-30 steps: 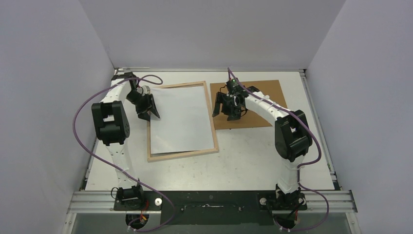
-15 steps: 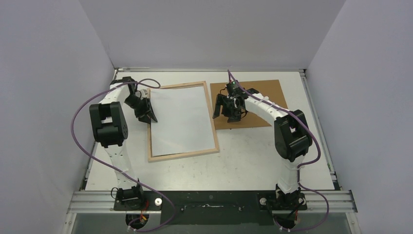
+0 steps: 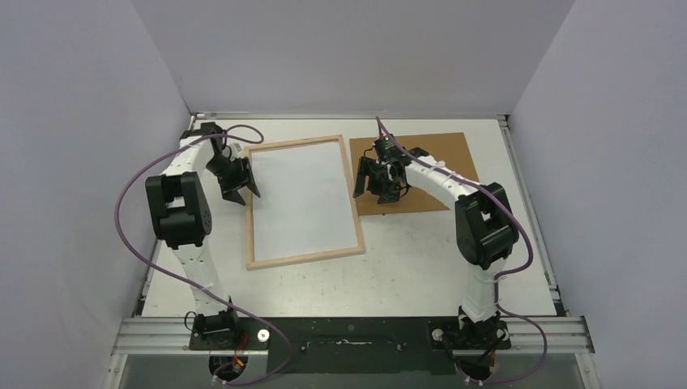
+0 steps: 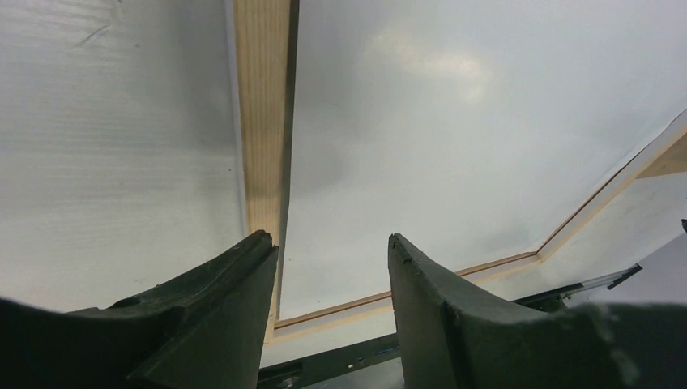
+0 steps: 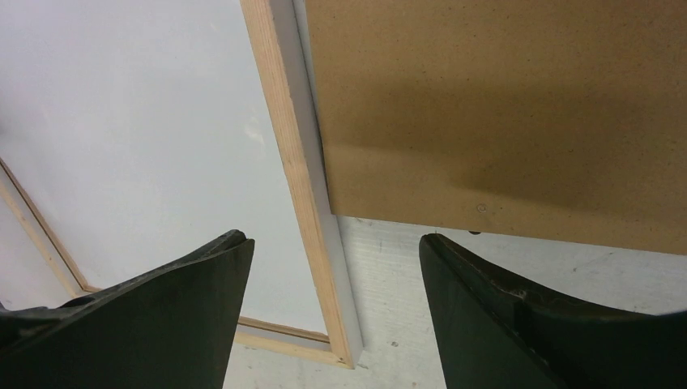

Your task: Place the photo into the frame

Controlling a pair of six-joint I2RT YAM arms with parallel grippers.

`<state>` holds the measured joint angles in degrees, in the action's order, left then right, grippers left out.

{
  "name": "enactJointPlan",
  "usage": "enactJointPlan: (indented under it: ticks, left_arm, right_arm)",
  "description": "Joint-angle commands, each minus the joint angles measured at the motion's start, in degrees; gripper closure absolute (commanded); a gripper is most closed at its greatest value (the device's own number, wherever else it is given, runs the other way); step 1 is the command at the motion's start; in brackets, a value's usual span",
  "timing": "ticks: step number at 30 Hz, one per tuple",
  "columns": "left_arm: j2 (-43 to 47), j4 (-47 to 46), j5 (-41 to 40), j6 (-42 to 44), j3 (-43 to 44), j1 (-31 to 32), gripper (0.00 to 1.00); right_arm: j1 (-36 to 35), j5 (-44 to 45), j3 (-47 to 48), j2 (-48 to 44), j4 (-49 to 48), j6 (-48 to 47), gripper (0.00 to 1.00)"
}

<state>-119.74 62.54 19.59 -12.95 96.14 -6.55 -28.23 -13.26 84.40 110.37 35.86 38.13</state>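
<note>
seating the photo (image 3: 301,198) flat inside the frame (image 3: 305,257), centre-left of the top view, white back up: press lightly near the corners, keeping edges within the wooden rails. left gripper (image 3: 245,194) at the upper-left rail, fingers spread, holding nothing; right gripper (image 3: 370,191) beside the right rail, over the brown board (image 3: 437,162), spread wide, empty. no brand, label or writing readable.

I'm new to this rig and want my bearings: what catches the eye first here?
A pale wooden frame lies flat at centre with the white-backed photo sitting inside it. A brown backing board lies right of it, under the open right gripper; the open left gripper hovers at the frame's left rail.
</note>
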Motion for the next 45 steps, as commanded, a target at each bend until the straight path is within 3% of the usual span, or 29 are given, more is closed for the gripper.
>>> enactJointPlan:
  ticks: [1,12,14,19,20,24,28,31,45]
  left_arm:
    - [6.0,1.6,-4.2,0.7,0.9,-0.2,0.49]
    - [16.6,-0.4,-12.6,0.7,-1.8,-0.2,0.44]
    - [20.3,-1.9,-16.4,0.5,-2.6,-0.2,0.38]
    - [33.2,-9.3,-25.1,0.2,-7.8,-0.4,0.05]
    - [35.4,-10.8,-26.0,0.4,-9.2,-0.7,0.03]
    - [42.6,-15.7,-27.4,-1.2,-14.1,-3.6,0.03]
    - [46.2,-16.6,-22.4,-3.0,-16.0,-9.1,0.03]
    - [46.9,-16.7,-19.7,-1.7,-16.5,-9.5,0.03]
    - [45.1,-17.7,-11.2,-3.3,-17.5,-9.5,0.03]
  right_arm:
    - [-0.4,2.1,1.8,-0.5,-0.6,-0.5,0.23]
    - [0.9,9.0,4.6,-2.2,2.6,-5.0,0.23]
    - [1.5,12.2,5.8,-3.1,3.8,-6.5,0.23]
    - [2.3,19.4,6.5,-5.7,3.4,-9.8,0.21]
    - [2.3,19.4,6.3,-6.1,2.8,-10.3,0.21]
    - [2.4,15.9,5.9,-5.7,2.0,-9.1,0.21]
    - [2.4,6.3,4.1,-3.7,0.1,-6.0,0.21]
    - [1.8,2.3,2.2,-2.5,-1.3,-3.9,0.21]
    - [-6.2,-0.9,2.4,5.0,1.4,-1.1,0.21]
